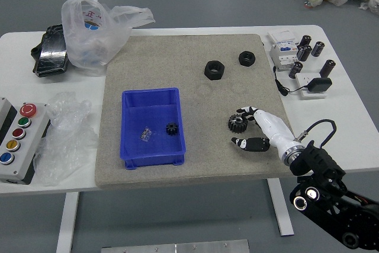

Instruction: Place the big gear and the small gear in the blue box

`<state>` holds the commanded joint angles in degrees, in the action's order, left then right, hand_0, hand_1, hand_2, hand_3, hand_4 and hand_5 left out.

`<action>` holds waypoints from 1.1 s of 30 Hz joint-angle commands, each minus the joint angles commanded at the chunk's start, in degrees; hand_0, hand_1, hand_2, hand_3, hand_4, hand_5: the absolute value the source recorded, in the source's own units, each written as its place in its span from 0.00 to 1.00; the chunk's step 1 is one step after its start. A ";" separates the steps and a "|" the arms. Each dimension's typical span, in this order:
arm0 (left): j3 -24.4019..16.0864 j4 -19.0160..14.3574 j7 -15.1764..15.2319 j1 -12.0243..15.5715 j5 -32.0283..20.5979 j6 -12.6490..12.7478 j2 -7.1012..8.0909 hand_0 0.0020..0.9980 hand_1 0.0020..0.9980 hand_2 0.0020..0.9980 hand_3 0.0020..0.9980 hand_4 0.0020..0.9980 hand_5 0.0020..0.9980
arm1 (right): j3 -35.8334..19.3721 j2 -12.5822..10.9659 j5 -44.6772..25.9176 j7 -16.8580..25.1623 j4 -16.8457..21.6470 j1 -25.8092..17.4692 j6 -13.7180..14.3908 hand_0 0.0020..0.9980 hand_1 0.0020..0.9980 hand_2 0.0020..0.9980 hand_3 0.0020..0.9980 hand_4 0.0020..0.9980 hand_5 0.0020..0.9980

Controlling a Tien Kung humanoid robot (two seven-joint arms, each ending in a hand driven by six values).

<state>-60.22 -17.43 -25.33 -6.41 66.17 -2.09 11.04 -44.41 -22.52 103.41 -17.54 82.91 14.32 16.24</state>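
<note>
- Reaching leftward, our right hand (275, 133) is spread wide, holding nothing.
- We have the big gear (237, 124) left of the palm, between fingers and thumb.

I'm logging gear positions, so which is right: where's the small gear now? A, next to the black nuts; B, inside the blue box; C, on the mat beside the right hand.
B: the small gear sits inside the blue box, near its right wall.
</note>
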 joint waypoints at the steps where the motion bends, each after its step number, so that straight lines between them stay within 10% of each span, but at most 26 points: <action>1: -0.02 0.00 0.00 0.02 0.01 0.00 -0.01 0.75 0.70 0.69 0.79 0.77 0.50 | 0.00 -0.03 0.08 0.02 0.07 0.03 0.06 0.73 0.76 0.79 0.81 0.85 0.19; 14: 0.21 0.00 0.11 0.02 -0.29 0.07 -0.19 0.75 0.71 0.69 0.79 0.77 0.50 | 1.81 1.11 0.11 -0.21 -4.08 2.54 0.20 0.72 0.75 0.78 0.81 0.85 0.19; 15: 0.22 -0.01 0.11 0.01 -0.31 0.07 -0.20 0.75 0.70 0.69 0.79 0.77 0.50 | 2.02 1.26 0.12 -0.30 -4.46 2.81 0.17 0.72 0.74 0.71 0.77 0.67 0.08; 20: 0.22 0.00 0.11 0.02 -0.34 0.09 -0.17 0.75 0.70 0.69 0.79 0.77 0.50 | 3.14 1.74 0.14 -0.66 -5.60 3.65 0.47 0.72 0.74 0.71 0.77 0.67 0.08; 21: 0.21 0.00 0.10 0.04 -0.34 0.09 -0.16 0.75 0.70 0.69 0.79 0.77 0.50 | 3.31 1.80 0.13 -0.67 -5.71 3.71 0.67 0.66 0.57 0.39 0.52 0.25 0.00; 33: 0.17 0.01 0.13 0.10 -0.33 0.10 -0.24 0.75 0.70 0.69 0.79 0.76 0.50 | 4.45 1.76 -1.55 0.75 -6.19 4.63 2.65 0.64 0.51 0.28 0.39 0.16 0.00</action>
<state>-60.04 -17.42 -25.20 -6.31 65.84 -1.99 10.80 -39.97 -20.76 101.85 -16.79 76.72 18.95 18.89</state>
